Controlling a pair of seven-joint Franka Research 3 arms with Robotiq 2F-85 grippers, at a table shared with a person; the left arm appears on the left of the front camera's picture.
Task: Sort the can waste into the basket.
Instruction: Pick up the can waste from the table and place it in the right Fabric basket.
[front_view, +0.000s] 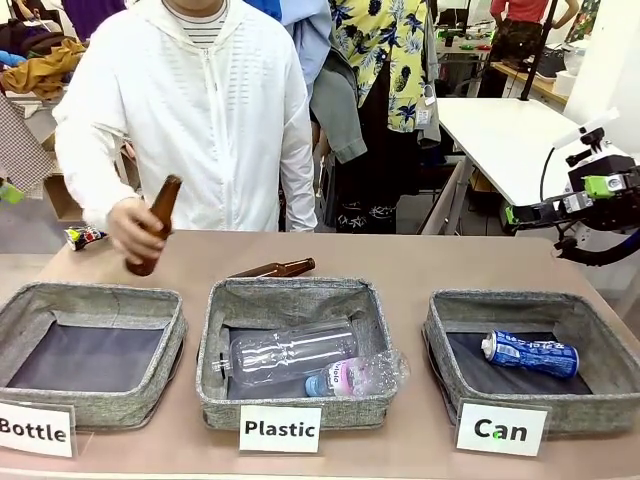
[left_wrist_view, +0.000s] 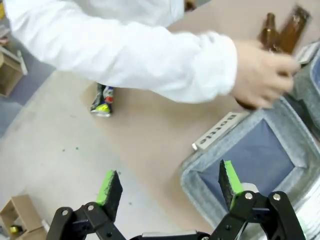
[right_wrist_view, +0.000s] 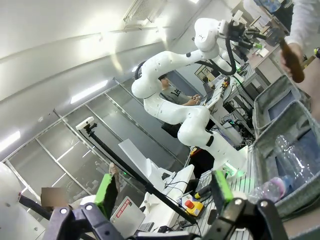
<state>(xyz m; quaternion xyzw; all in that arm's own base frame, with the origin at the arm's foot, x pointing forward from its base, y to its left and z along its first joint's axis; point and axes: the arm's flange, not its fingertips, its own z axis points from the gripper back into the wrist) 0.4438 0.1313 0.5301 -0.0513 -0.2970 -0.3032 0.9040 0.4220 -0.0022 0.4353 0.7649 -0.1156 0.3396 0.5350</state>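
My left end effector (left_wrist_view: 169, 182) is spread wide and empty off to the side of a grey basket (left_wrist_view: 220, 147). My right end effector (right_wrist_view: 162, 192) is spread too, gripping nothing.

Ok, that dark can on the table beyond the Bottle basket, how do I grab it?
Probably from above with the left gripper, jaws across the middle of the dark can: it lies on its side, dented, with bare table either side.
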